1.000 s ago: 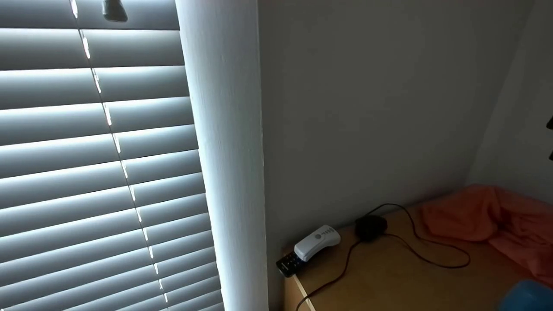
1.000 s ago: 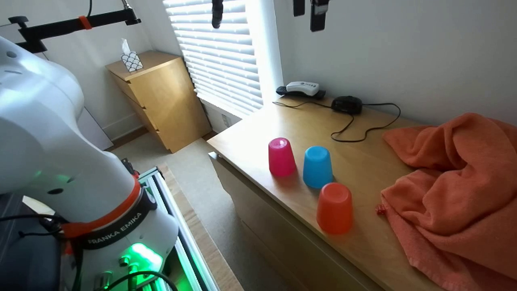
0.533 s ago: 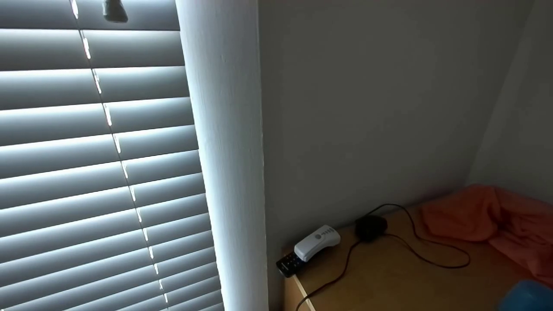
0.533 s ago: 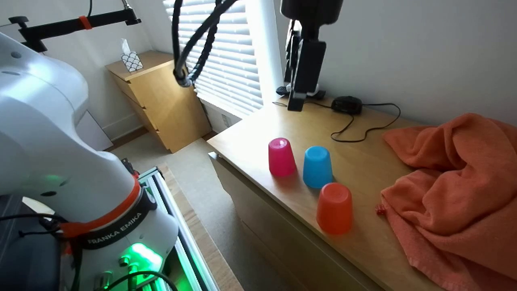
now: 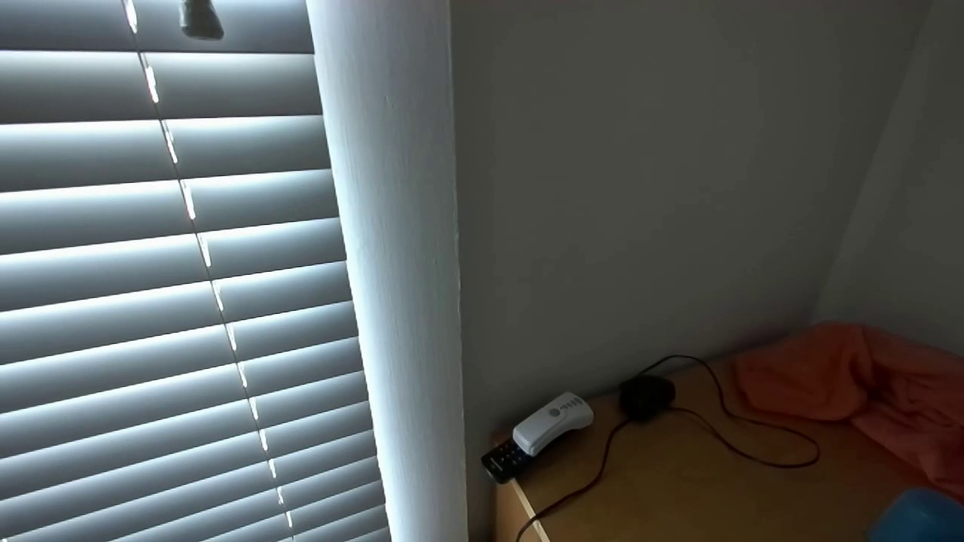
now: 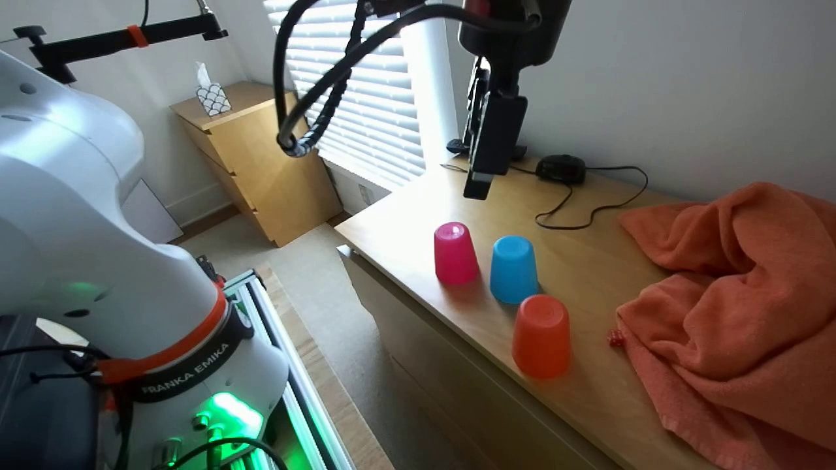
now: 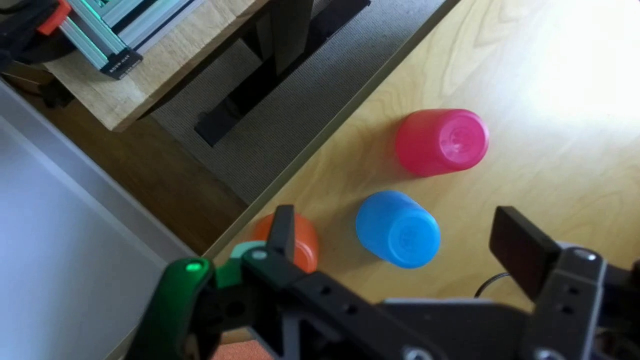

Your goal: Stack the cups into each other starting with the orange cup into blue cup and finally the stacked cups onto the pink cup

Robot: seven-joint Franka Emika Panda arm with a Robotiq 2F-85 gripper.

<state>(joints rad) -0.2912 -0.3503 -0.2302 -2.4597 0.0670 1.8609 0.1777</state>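
We've got the gripper hanging above the wood top, fingers spread wide. In wrist view we see the blue cup below, framed btwn the fingers; the orange cup is below too, partly hidden behind 1 finger; the pink cup is below, out past their tips. All 3 stand upside down, apart. The salmon towel lies lower, well off to 1 side of the gripper.
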